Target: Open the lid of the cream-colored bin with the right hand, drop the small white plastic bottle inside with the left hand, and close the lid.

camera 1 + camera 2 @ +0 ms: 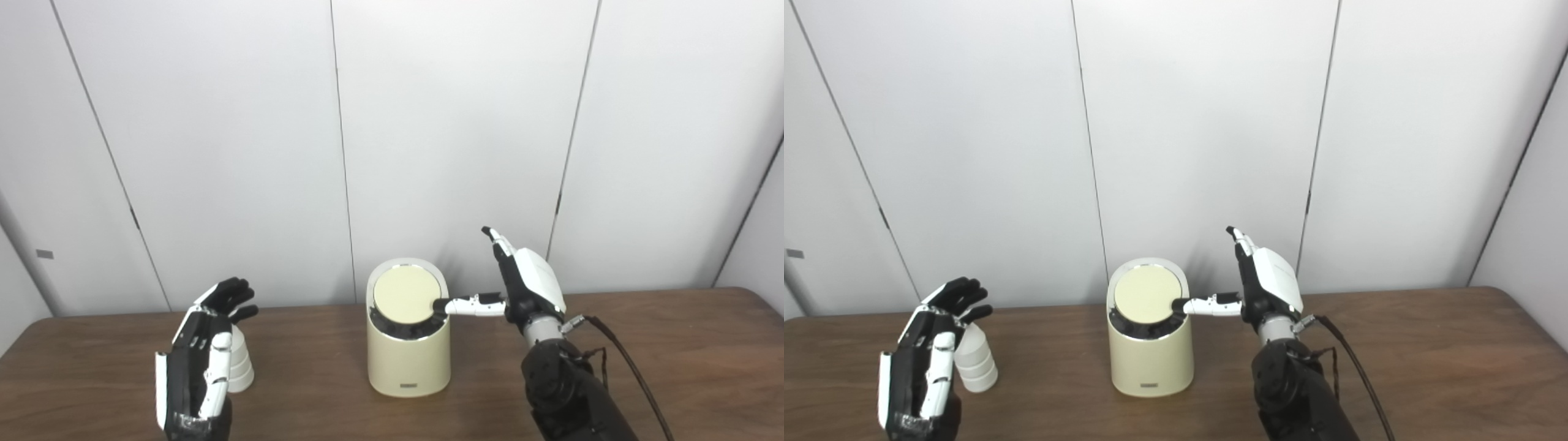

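At the centre of the frame we see the cream-coloured cylindrical bin [408, 343] standing on the brown wooden table [674, 355], its round slanted lid [407, 294] shut and tilted toward the camera. To its right, our right hand [525, 288], white-backed with black fingers, is raised with its fingers spread and pointing upward; its thumb [468, 305] reaches sideways to the left, and the tip touches the right edge of the lid. The hand grips nothing. A black cable [631, 367] trails from the wrist toward the lower right of the frame.

In the lower left, our left hand [202, 358] stands upright with its fingers apart and slightly curled, holding nothing. The small white ribbed plastic bottle [975, 361] stands upright on the table just beside that hand, on its right in the picture and partly hidden by it in the left eye view; we cannot tell whether the fingers touch it. Bottle and bin stand well apart. Pale wall panels [459, 122] fill the upper frame.
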Robot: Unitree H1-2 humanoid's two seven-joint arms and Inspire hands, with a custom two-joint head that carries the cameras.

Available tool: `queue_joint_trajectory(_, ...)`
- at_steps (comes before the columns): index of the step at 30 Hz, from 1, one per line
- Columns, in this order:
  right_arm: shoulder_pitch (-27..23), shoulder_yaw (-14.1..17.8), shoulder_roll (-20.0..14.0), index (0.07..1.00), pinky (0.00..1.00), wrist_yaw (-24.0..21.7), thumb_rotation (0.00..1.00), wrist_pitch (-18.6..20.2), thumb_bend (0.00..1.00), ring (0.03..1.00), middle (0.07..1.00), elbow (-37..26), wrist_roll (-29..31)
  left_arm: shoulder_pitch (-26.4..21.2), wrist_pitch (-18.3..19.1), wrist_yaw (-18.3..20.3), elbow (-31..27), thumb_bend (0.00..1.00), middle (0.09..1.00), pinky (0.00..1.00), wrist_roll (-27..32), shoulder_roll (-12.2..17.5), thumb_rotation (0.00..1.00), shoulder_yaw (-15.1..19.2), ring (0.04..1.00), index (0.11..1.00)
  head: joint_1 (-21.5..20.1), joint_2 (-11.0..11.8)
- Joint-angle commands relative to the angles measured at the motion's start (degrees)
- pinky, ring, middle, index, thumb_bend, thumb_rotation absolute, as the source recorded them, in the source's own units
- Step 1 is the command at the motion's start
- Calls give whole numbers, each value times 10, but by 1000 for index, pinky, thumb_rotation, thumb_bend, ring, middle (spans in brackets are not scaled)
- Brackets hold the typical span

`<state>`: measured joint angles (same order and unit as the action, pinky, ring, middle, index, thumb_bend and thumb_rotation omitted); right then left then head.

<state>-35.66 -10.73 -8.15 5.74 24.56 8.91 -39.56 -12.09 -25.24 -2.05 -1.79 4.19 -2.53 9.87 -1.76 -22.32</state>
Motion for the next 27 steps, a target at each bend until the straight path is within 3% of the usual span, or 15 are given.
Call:
queue_joint_trajectory(1, -34, -4, 1, 946, 858, 9, 536, -9, 999, 944, 957, -9, -7, -18, -17, -2, -14, 251, 770, 684, -8, -1, 565, -3, 757, 746, 0, 1)
queue_joint_trajectory(20, -44, -11, 1, 960, 872, -9, 690, 1, 1000, 949, 961, -21, -4, -23, -17, -5, -10, 256, 764, 676, -7, -3, 555, -3, 752, 744, -1, 3)
queue_joint_trajectory(27, -47, -16, 3, 949, 863, -11, 687, 3, 1000, 947, 958, -26, -8, -23, -17, -3, -10, 251, 768, 679, -4, -3, 557, -3, 752, 747, -1, 2)
